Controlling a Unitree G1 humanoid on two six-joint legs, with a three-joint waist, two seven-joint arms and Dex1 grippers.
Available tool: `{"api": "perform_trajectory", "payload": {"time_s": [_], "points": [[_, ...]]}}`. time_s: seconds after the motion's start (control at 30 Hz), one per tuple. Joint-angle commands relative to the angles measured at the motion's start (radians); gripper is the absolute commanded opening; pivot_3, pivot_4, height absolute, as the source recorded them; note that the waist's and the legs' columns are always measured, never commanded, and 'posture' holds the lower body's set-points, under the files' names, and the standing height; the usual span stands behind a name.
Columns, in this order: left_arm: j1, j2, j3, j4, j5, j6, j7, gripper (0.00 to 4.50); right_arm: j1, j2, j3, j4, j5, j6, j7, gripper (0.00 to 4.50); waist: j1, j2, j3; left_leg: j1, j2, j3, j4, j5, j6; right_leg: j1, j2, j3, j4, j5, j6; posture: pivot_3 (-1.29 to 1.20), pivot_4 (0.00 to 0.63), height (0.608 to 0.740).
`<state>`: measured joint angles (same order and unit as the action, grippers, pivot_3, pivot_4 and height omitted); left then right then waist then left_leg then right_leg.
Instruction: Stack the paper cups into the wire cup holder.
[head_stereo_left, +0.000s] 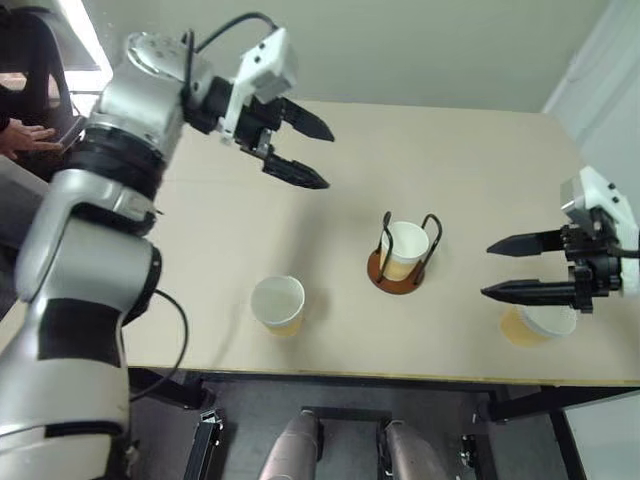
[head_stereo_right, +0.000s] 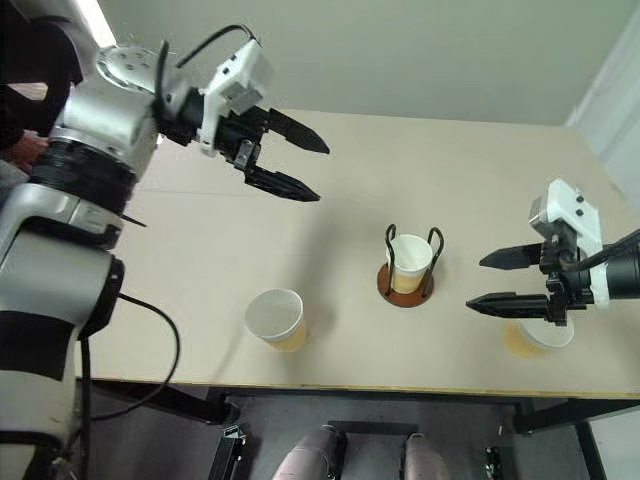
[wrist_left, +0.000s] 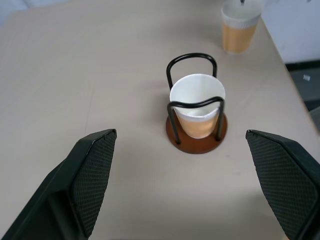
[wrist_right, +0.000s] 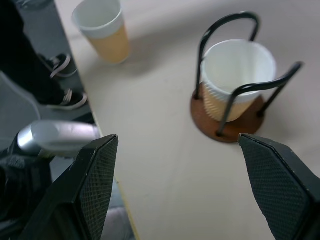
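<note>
A wire cup holder (head_stereo_left: 397, 280) with a reddish-brown base stands mid-table with one paper cup (head_stereo_left: 405, 244) upright inside its black loops. A second paper cup (head_stereo_left: 278, 302) stands upright near the front edge, left of the holder. A third paper cup (head_stereo_left: 541, 322) stands at the front right. My right gripper (head_stereo_left: 488, 269) hovers open just above and left of that third cup, empty. My left gripper (head_stereo_left: 327, 158) hangs open and empty high over the table's back left, pointing toward the holder (wrist_left: 196, 142). The right wrist view shows the holder (wrist_right: 227, 127) and the front-left cup (wrist_right: 102, 27).
The beige table (head_stereo_left: 200, 240) ends close in front of the cups, with dark floor below. A person's hand (head_stereo_left: 25, 135) rests at the far left beside the table. A pale wall runs behind the table.
</note>
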<state>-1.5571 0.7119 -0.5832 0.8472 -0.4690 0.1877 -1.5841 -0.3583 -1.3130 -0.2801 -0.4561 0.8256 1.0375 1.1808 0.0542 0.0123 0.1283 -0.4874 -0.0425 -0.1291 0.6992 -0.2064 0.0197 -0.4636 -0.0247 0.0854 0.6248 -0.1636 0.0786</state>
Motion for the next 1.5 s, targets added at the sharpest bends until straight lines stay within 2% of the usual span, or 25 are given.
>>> {"api": "perform_trajectory", "payload": {"time_s": [0.03, 0.17, 0.27, 0.4, 0.57, 0.73, 0.93, 1.13, 1.23, 1.5], "points": [[-0.007, 0.037, 0.029, -0.047, -0.046, 0.058, -0.03, 4.44, 0.154, -0.081, -0.038, -0.037, -0.141, -0.152, 0.1, 3.91, 0.006, -0.001, 0.0, 0.0, 0.0, -0.002, 0.0, 0.0, 0.0, 0.0, -0.004, 0.001, 0.0, 0.0, -0.001, 0.0, 0.15, 0.74], [0.009, 0.056, 0.033, -0.065, -0.053, 0.073, -0.03, 4.44, 0.318, -0.105, -0.035, -0.006, -0.304, -0.336, 0.147, 3.91, 0.002, 0.0, 0.0, 0.001, 0.0, 0.001, 0.0, 0.0, -0.001, 0.001, -0.001, 0.0, 0.001, 0.001, -0.001, 0.0, 0.15, 0.74], [0.02, 0.068, 0.034, -0.085, -0.066, 0.093, -0.03, 4.44, 0.374, -0.104, -0.04, 0.044, -0.382, -0.431, 0.167, 3.91, -0.003, 0.0, 0.0, 0.003, 0.002, 0.002, 0.0, 0.001, -0.001, 0.001, 0.001, 0.001, 0.002, 0.002, -0.001, 0.0, 0.15, 0.74], [0.037, 0.078, 0.04, -0.1, -0.067, 0.104, -0.03, 4.44, 0.366, -0.104, -0.046, 0.11, -0.418, -0.481, 0.187, 3.91, -0.012, 0.0, 0.0, 0.007, 0.003, 0.003, -0.001, 0.002, -0.001, 0.003, 0.001, 0.005, 0.002, 0.004, 0.0, 0.0, 0.15, 0.74], [0.05, 0.085, 0.046, -0.116, -0.071, 0.118, -0.03, 4.44, 0.337, -0.101, -0.065, 0.136, -0.391, -0.454, 0.211, 3.91, -0.019, 0.0, 0.0, 0.012, 0.003, 0.003, -0.002, 0.002, -0.002, 0.007, 0.002, 0.006, 0.002, 0.003, 0.001, 0.0, 0.15, 0.74], [0.059, 0.088, 0.049, -0.125, -0.07, 0.122, -0.03, 4.44, 0.383, -0.09, -0.058, 0.115, -0.44, -0.495, 0.216, 3.91, -0.019, 0.0, 0.0, 0.014, 0.004, 0.001, -0.003, 0.0, -0.004, 0.009, 0.001, 0.009, 0.001, 0.001, -0.002, 0.0, 0.15, 0.74], [0.069, 0.087, 0.056, -0.135, -0.07, 0.129, -0.03, 4.44, 0.443, -0.074, 0.003, 0.105, -0.542, -0.606, 0.19, 3.91, -0.019, 0.0, 0.0, 0.014, 0.004, 0.001, -0.005, -0.002, -0.004, 0.009, 0.001, 0.007, 0.001, -0.001, -0.003, 0.0, 0.15, 0.74], [0.078, 0.085, 0.058, -0.136, -0.065, 0.128, -0.03, 4.44, 0.378, -0.064, 0.123, 0.175, -0.643, -0.699, 0.147, 3.91, -0.021, 0.0, 0.0, 0.016, 0.004, 0.002, -0.006, -0.001, -0.004, 0.009, 0.001, 0.007, 0.0, -0.001, -0.002, 0.0, 0.15, 0.74], [0.087, 0.09, 0.058, -0.14, -0.067, 0.125, -0.03, 4.5, 0.314, -0.057, 0.176, 0.209, -0.669, -0.72, 0.14, 3.31, -0.022, 0.0, 0.0, 0.017, 0.004, 0.002, -0.006, -0.001, -0.004, 0.01, 0.001, 0.008, 0.0, 0.0, -0.001, 0.0, 0.15, 0.74], [0.102, 0.108, 0.046, -0.122, -0.063, 0.114, -0.03, 4.5, 0.137, -0.049, 0.201, 0.204, -0.621, -0.639, 0.163, 0.36, -0.024, 0.0, 0.0, 0.016, 0.004, 0.001, -0.007, -0.001, -0.004, 0.01, 0.001, 0.007, 0.0, -0.001, -0.002, 0.0, 0.15, 0.74]]}}
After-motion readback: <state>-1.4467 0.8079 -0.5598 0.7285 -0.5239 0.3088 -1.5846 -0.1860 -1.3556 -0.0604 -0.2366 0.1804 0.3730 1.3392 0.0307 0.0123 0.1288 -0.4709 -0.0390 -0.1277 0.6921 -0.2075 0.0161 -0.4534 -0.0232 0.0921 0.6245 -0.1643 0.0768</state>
